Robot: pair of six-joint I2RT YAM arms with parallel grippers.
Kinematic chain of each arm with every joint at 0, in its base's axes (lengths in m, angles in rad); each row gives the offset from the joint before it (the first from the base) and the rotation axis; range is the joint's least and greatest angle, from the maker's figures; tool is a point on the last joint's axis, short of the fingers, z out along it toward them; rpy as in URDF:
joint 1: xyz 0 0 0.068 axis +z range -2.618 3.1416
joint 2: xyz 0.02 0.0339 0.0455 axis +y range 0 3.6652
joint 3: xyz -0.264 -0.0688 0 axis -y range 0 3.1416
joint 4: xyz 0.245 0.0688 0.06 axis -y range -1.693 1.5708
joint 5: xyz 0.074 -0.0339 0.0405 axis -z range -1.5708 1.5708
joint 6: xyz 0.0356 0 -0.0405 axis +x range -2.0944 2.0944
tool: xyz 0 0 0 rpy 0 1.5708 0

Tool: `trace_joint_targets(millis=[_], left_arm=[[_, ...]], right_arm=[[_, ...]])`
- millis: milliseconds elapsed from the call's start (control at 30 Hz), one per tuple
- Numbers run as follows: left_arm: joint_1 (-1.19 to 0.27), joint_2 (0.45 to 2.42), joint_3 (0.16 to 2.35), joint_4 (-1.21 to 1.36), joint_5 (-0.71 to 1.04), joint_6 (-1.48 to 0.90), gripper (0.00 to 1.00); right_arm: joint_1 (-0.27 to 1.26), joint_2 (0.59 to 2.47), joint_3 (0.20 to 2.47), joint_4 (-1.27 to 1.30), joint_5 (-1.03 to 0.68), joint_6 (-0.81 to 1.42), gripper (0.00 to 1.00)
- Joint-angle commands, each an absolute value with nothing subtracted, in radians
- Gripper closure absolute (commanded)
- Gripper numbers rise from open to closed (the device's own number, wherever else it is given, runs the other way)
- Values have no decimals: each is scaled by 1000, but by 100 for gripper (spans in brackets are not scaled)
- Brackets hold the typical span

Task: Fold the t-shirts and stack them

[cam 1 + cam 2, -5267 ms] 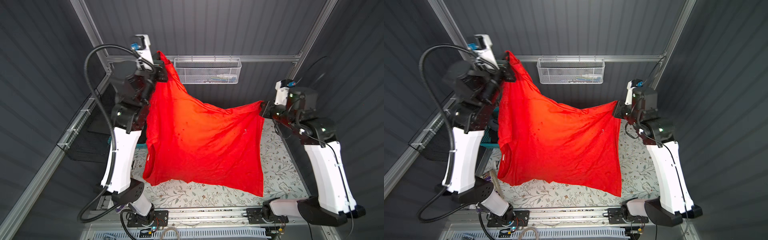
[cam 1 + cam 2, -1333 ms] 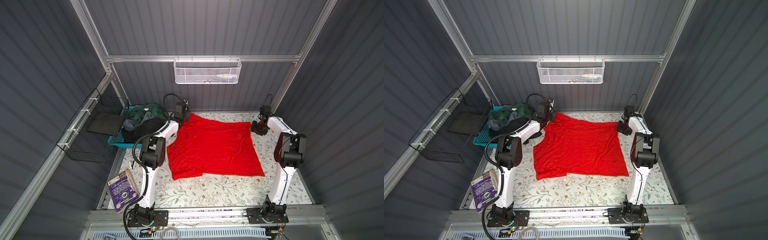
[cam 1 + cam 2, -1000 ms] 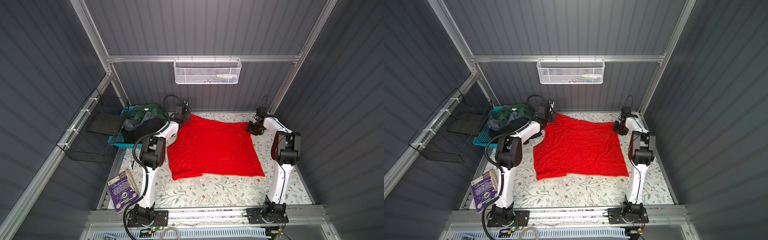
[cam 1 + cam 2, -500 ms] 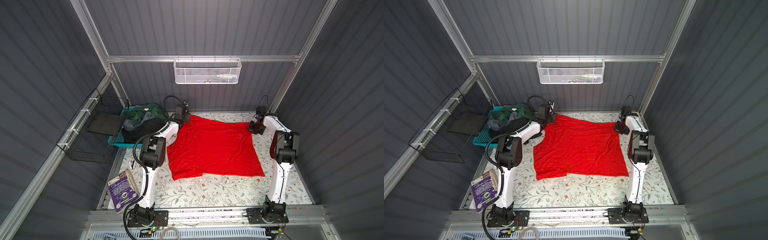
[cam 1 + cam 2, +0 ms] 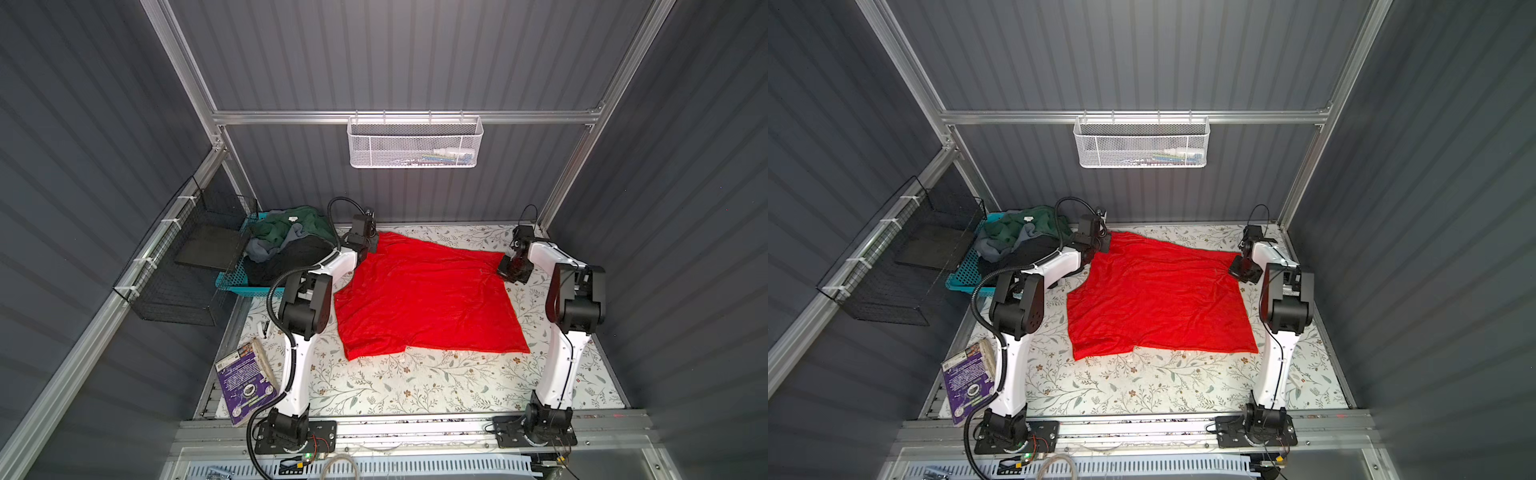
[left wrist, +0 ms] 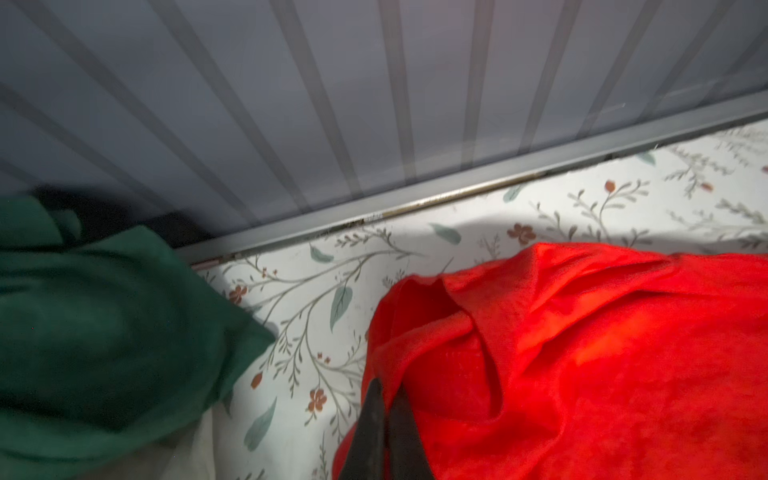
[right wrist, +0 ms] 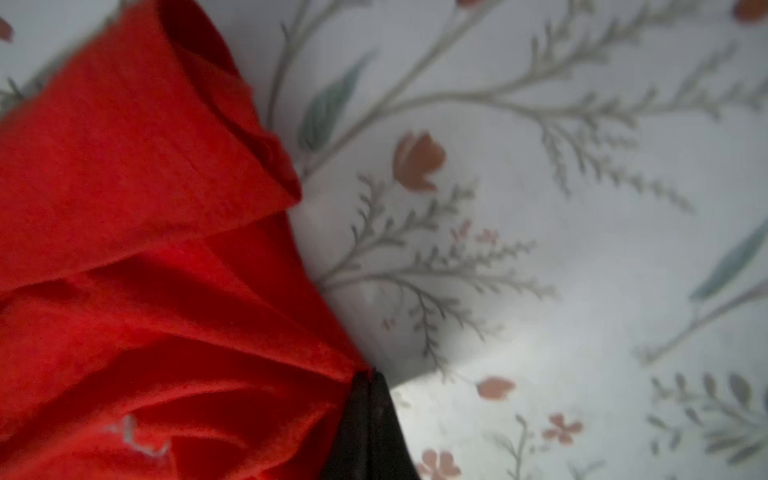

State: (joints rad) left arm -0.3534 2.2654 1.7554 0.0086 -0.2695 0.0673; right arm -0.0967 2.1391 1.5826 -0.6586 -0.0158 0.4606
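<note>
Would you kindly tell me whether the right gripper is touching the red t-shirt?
Touching. In the right wrist view the red t-shirt gathers into the shut tips of the right gripper, no gap.

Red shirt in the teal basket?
No, the red shirt lies spread on the floral tabletop, outside the teal basket.

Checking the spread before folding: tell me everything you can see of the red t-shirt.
The red t-shirt is bright, plain, soft cloth, spread nearly flat and lightly wrinkled on the floral table. Its two far corners bunch where the shut left gripper and right gripper appear to pinch them.
</note>
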Motion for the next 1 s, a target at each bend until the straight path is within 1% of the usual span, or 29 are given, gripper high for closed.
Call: trace_joint_targets(millis=[0, 133, 233, 267, 333, 400, 500, 533, 800, 967], left_arm=[[-351, 2186, 1717, 50, -281, 59, 100], [-351, 2152, 1659, 85, -273, 48, 100], [-351, 2142, 1651, 89, -266, 46, 100], [-351, 2142, 1652, 89, -264, 46, 100], [-351, 2141, 1659, 87, -256, 46, 100], [-351, 2146, 1671, 77, -252, 51, 100], [-351, 2151, 1688, 66, -250, 59, 100], [-351, 2152, 1691, 64, -250, 62, 100], [-351, 2168, 1716, 51, -240, 60, 100], [-351, 2174, 1724, 48, -231, 52, 100]], right_arm=[[-103, 2072, 1478, -632, -31, 488, 100], [-115, 2018, 1398, -613, -25, 493, 100], [-135, 2027, 1400, -617, -56, 486, 100], [-140, 2036, 1411, -629, -57, 480, 97], [-148, 2053, 1444, -651, -61, 459, 82], [-154, 2051, 1464, -664, -57, 447, 78], [-161, 2029, 1476, -662, -49, 441, 65], [-163, 2024, 1481, -660, -52, 436, 63], [-164, 2071, 1586, -674, -87, 416, 63], [-162, 2141, 1697, -719, -128, 417, 63]])
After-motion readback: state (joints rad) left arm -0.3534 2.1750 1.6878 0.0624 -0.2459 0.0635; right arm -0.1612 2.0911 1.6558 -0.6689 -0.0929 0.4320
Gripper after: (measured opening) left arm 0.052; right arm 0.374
